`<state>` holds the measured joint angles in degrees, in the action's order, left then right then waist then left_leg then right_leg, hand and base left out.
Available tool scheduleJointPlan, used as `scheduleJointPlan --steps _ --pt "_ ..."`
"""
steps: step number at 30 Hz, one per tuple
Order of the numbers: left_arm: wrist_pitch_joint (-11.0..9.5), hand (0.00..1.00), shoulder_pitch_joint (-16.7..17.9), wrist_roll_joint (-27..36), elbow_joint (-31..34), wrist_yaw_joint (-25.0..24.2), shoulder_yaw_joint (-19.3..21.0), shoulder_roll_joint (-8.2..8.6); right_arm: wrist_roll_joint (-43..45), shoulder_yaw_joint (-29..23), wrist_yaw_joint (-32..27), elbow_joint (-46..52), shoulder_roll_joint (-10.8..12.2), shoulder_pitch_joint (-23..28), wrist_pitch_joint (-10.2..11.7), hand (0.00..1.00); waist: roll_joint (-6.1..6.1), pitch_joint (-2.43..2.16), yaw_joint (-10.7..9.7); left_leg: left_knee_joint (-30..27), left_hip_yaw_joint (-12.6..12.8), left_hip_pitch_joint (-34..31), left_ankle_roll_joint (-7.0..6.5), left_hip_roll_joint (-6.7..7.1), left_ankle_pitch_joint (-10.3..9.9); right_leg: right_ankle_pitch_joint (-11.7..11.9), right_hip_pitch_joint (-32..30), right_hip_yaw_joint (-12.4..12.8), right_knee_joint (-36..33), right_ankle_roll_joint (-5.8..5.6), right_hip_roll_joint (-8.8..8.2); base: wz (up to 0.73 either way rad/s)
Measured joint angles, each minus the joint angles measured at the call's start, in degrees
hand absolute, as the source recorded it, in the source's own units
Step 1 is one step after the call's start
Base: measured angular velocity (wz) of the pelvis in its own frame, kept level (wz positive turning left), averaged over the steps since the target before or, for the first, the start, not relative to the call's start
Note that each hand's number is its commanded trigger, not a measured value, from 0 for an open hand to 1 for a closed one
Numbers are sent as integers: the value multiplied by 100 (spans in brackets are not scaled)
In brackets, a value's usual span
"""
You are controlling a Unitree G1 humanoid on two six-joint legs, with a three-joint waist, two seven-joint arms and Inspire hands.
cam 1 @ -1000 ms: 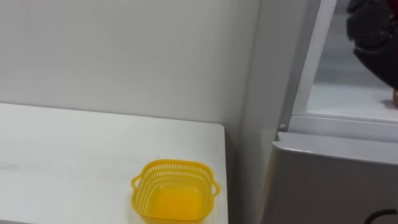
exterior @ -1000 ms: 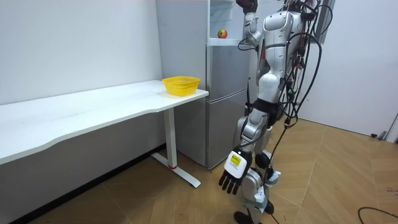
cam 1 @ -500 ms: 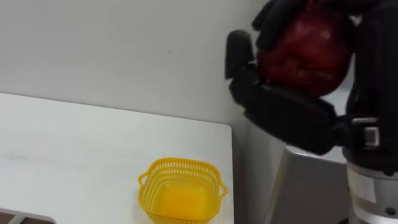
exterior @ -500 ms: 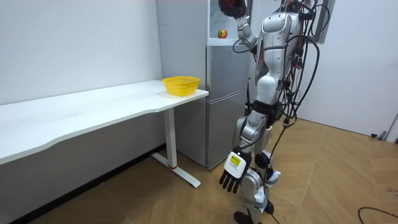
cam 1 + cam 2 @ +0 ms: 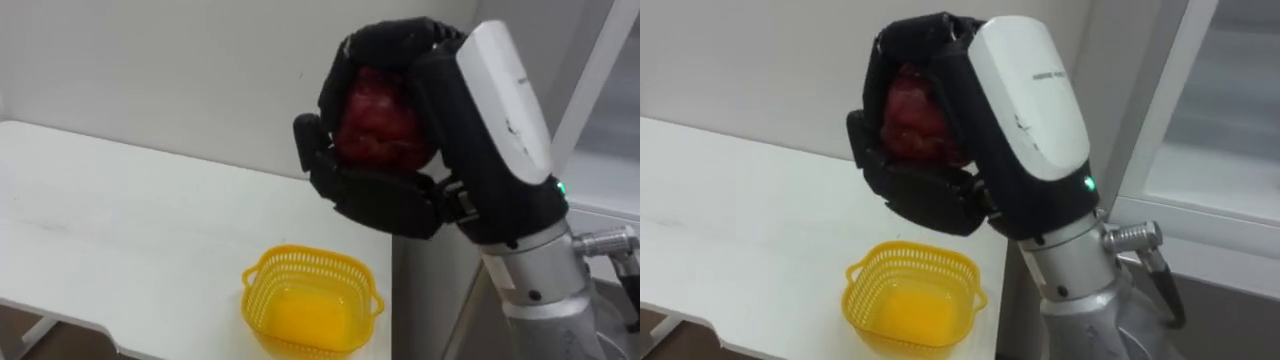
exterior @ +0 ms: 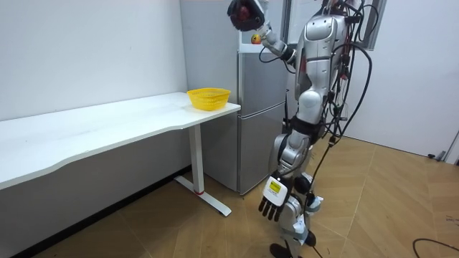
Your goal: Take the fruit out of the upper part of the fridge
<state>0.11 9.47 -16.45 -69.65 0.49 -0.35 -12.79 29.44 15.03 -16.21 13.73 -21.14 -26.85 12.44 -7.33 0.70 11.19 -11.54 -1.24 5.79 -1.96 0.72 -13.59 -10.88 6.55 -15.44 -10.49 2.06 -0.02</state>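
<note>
Right hand (image 5: pixel 395 195) clamping red fruit (image 5: pixel 380 125) in curled fingers, hovering high above yellow basket (image 5: pixel 300 262) on white table (image 5: pixel 120 220), beside fridge (image 6: pixel 262 107). Left hand (image 6: pixel 272 208) hanging slack, fingers straight. Advising: lowering 1 fruit centred over basket, releasing near bottom.

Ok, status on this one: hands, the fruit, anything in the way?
Right hand shut on red fruit, raised beside the open fridge. Left hand open, hanging low. Empty yellow basket on white table below; path to it looks clear.
</note>
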Motion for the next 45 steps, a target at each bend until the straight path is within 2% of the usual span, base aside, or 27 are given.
scheduleJointPlan --steps 4,6,10,13,16,18,19,24,30,35,37,38,39,45 --pt "63 0 22 -2 121 5 -4 -2 -136 8 8 -980 -92 -2 -212 100 -27 7 123 -15 -42 -49 0 -4 0 0 -40 -36 -5 0 -12 5" --pt "135 0 42 -14 173 6 -2 -9 -248 7 15 -1505 -107 -2 -427 100 -63 -19 186 -32 -70 -132 1 1 2 0 -94 -51 -9 0 -47 3" --pt "256 0 83 -122 276 -10 -4 -69 -237 12 16 -1982 -126 -9 -537 100 -119 -54 223 -26 -130 -224 13 12 34 0 -187 -67 -11 0 -51 7" --pt "329 0 132 -180 453 -10 -1 -104 -241 132 17 -2301 -129 -16 -707 100 -152 -59 345 -23 -132 -254 26 9 55 0 -249 -57 -11 0 -48 -2" --pt "357 0 130 -179 484 1 -39 -111 -175 442 25 -2481 -124 -17 -820 100 -173 -45 360 -15 -180 -273 31 7 63 0 -253 -65 -7 0 -44 7" --pt "361 0 46 -177 482 4 -41 -154 -214 660 46 -2699 -124 -27 -831 100 -242 6 456 -11 -194 -281 40 2 73 0 -265 -69 -7 0 -41 2" --pt "360 0 15 -177 481 5 -41 -164 -215 692 84 -2766 -124 -28 -836 100 -259 18 490 -12 -195 -287 41 1 74 0 -270 -69 -7 0 -40 0" --pt "359 0 -50 -177 480 2 -37 -191 -199 862 266 -3073 -124 -67 -875 100 -350 36 643 -26 -213 -382 36 13 78 0 -348 -147 -12 1 -61 2" --pt "357 0 -95 -167 476 -91 -39 -227 -163 876 263 -3153 -124 -133 -864 100 -378 77 756 -79 -220 -421 33 15 81 2 -351 -188 -9 4 -68 2" --pt "356 0 -92 -175 483 -111 -49 -223 -186 875 263 -3324 -119 -133 -869 100 -372 83 794 -119 -229 -458 33 22 80 4 -352 -203 -14 6 -74 0" --pt "358 0 -78 -176 494 -108 -73 -223 -186 873 262 -3357 -118 -133 -869 100 -351 99 791 -122 -242 -484 33 25 79 6 -353 -217 -14 11 -75 2" --pt "359 0 -80 -182 495 -103 -105 -225 -186 868 253 -3381 -117 -133 -869 36 -341 104 785 -125 -258 -511 34 27 78 7 -361 -232 -13 12 -75 7" --pt "360 0 -85 -183 495 -102 -115 -224 -186 867 242 -3400 -116 -133 -869 0 -339 106 787 -124 -269 -521 35 27 77 9 -364 -247 -13 14 -75 7" --pt "368 0 -29 -181 594 -95 -223 -224 -188 867 188 -3405 -114 -134 -869 0 -321 94 791 -135 -370 -548 37 34 78 9 -359 -338 -10 14 -76 8"
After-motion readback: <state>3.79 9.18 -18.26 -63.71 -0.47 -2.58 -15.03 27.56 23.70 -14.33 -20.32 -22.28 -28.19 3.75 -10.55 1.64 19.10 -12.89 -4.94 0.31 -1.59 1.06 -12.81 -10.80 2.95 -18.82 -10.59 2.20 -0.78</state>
